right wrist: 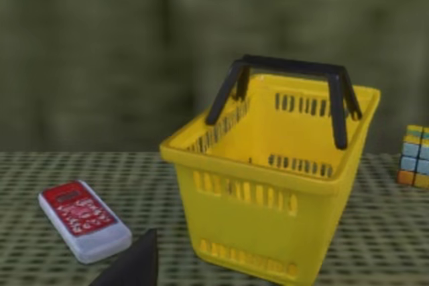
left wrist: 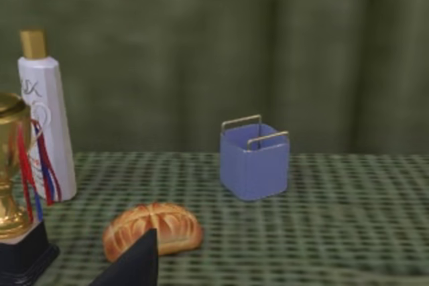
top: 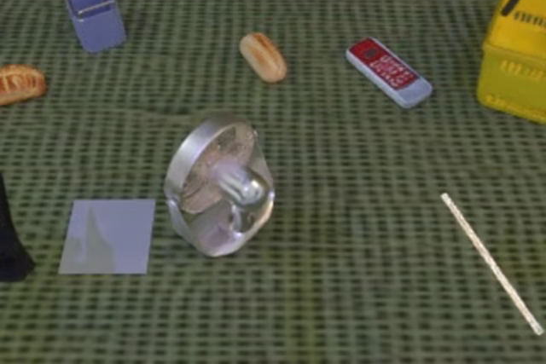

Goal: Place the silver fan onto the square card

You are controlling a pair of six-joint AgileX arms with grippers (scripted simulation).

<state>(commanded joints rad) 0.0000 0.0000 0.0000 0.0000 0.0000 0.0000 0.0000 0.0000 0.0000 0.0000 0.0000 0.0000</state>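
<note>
Top view: round shiny silver metal fan [top: 220,185] stands tilted on the bench centre, just beside the thin lavender-grey square card [top: 108,235] at its eight o'clock, not on it; risk of rolling when gripped. Wrist views: neither claw's state discernible.

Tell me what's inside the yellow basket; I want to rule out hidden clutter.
The yellow basket looks empty in the right wrist view: bare yellow inner walls and floor. Its near wall hides the front part of the floor, so that part stays unseen.
</note>
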